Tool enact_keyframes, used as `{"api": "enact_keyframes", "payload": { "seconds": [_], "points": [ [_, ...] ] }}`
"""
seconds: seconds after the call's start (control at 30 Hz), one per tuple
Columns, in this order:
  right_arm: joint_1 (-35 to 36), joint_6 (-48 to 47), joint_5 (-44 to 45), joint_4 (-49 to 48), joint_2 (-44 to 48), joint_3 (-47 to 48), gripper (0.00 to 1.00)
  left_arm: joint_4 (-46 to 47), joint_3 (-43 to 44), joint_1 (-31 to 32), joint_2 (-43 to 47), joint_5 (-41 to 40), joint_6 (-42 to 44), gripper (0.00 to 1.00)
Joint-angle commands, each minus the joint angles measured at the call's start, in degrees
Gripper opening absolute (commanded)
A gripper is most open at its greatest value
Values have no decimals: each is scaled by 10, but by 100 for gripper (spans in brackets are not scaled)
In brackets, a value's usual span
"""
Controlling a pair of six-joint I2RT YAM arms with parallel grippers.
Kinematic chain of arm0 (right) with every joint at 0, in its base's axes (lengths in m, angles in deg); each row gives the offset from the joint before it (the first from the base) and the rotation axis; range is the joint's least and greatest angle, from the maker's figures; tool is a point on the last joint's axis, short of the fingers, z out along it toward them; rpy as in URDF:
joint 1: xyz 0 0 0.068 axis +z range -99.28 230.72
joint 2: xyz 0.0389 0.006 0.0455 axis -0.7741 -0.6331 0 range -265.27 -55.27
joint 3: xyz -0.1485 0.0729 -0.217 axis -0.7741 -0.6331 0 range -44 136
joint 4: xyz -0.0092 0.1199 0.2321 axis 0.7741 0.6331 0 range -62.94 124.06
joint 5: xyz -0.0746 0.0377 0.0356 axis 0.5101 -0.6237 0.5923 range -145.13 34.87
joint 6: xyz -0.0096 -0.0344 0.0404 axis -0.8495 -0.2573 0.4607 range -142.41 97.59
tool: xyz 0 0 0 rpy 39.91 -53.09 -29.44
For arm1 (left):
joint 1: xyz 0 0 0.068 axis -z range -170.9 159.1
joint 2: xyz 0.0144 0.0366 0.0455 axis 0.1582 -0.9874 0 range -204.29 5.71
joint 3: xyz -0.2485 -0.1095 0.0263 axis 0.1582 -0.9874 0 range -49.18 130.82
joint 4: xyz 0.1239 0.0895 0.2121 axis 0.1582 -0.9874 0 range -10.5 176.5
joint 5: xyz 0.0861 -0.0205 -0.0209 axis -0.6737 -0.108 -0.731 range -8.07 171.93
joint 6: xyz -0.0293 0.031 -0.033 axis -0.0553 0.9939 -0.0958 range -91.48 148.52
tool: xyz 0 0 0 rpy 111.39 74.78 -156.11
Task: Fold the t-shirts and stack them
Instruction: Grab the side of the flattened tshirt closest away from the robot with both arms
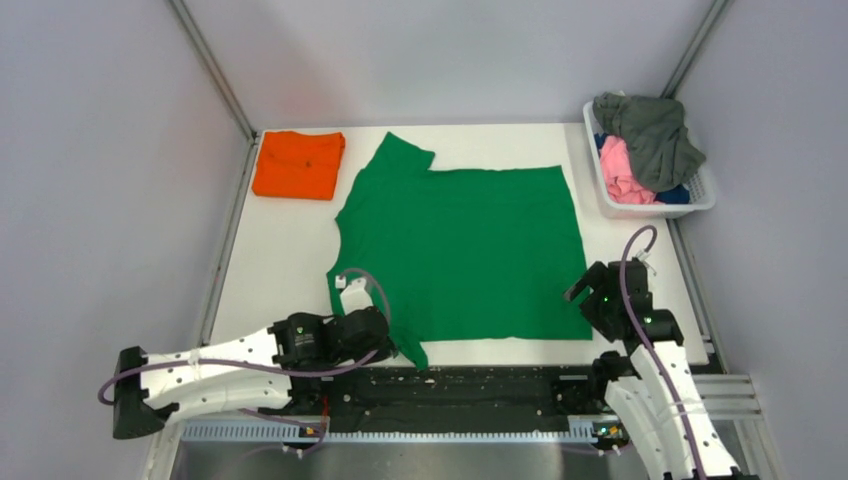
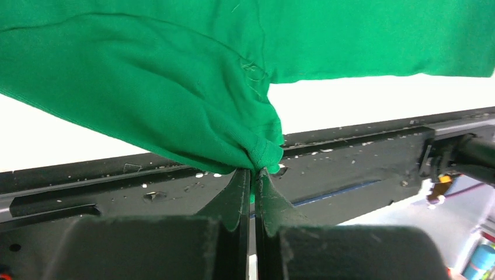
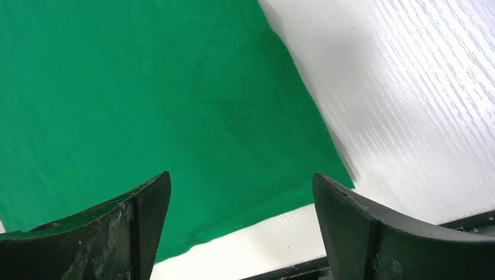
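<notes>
The bright green cotton t-shirt [image 1: 465, 250] lies flat on the white wood-grain counter [image 1: 280, 260], its long axis running side to side, sleeves leftward and straight hem rightward. The left end effector [image 2: 255, 175] is pressed together, pinching the soft, bunched near sleeve at the front edge, while the right end effector [image 3: 240, 178] hangs spread wide just above the near hem corner. A folded orange cotton t-shirt [image 1: 298, 163] sits at the far left corner.

Bright, even light from overhead. Blown-out white on the table [image 2: 350, 99] in the left wrist view; soft grey shadow along the green t-shirt [image 3: 146, 87]; close fingers [image 2: 233, 204] out of focus.
</notes>
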Motion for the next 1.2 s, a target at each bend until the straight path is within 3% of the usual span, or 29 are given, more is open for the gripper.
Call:
{"api": "enact_keyframes", "payload": {
  "seconds": [0.0, 0.27, 0.63, 0.73, 0.83, 0.97, 1.0, 1.07, 1.1, 1.17],
  "points": [
    [-1, 46, 19, 49, 39, -12, 89, 6, -6, -4, 51, -23, -9, 0],
    [-1, 88, 4, 39, 74, -63, 88, -10, -24, -4, 124, -45, -32, 0],
    [-2, 86, 2, -9, 26, -95, 85, -42, -30, -4, 188, -80, -55, 0],
    [-1, 87, 21, -11, 34, -93, 81, -42, -38, -4, 204, -83, -63, 0],
    [-2, 93, 28, -38, 41, -108, 70, -39, -42, -4, 217, -92, -64, 0],
    [-1, 89, 12, -57, 37, -110, 44, -36, -40, -4, 231, -100, -64, 0],
    [-1, 83, 14, -56, 36, -105, 35, -33, -40, -4, 233, -103, -62, 0],
    [-1, 77, 19, -50, 38, -95, 7, -20, -43, -4, 233, -107, -59, 0],
    [-1, 75, 19, -50, 38, -90, 0, -11, -45, -4, 232, -109, -58, 0],
    [-1, 71, 12, -54, 35, -84, 0, 17, -49, -4, 232, -111, -47, 0]
  ]
}}
